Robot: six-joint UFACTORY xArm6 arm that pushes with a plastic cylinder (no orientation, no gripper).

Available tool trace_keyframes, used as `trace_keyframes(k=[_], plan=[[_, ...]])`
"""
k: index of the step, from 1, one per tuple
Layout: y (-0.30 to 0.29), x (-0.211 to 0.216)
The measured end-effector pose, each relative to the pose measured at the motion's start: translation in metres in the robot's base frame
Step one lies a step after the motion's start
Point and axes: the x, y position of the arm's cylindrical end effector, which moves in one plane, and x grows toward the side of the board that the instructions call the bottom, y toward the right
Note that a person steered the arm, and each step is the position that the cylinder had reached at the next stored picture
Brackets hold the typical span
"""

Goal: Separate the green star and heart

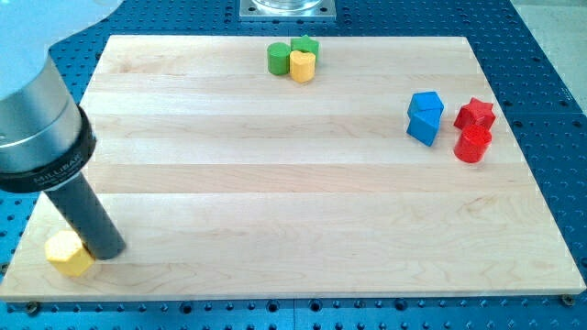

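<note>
The green star [306, 45] sits at the view's top centre of the wooden board [275, 202]. The yellow heart [302, 66] lies just below it, touching it. A green round block [278, 58] touches both on their left. My tip [107, 250] is far away at the view's bottom left, touching the right side of a yellow hexagonal block [69, 254].
Two blue blocks [424, 117] sit together at the view's right. A red star [474, 114] and a red round block [472, 145] stand just right of them. The arm's grey body [32, 119] covers the board's left edge.
</note>
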Motion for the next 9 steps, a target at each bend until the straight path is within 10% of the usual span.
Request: trace_keyframes(k=[6,9], plan=[[0.12,-0.374],[0.184,-0.382]])
